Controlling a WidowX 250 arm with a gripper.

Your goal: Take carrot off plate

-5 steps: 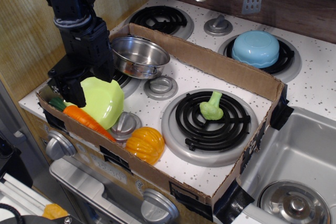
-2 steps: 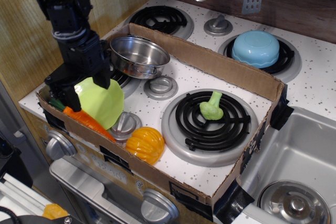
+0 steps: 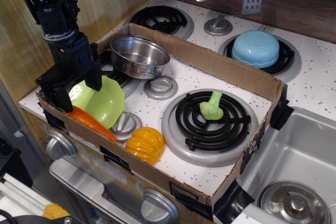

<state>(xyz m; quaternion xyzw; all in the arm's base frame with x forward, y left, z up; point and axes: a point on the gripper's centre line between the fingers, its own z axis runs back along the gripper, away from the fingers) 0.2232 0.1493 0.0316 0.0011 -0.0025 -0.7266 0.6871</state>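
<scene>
Since a second ago, my arm has moved slightly down and toward the left edge, and the plate [image 3: 100, 103] has stayed nearly as it was. My fingers [image 3: 62, 94] sit at the plate's left rim; I cannot tell if they are wide or narrow. Next to the plate, the carrot [image 3: 90, 123] lies at the front left corner of the tabletop, just below my fingers. Its long side runs along the cardboard wall [image 3: 137, 167], tip pointing right.
</scene>
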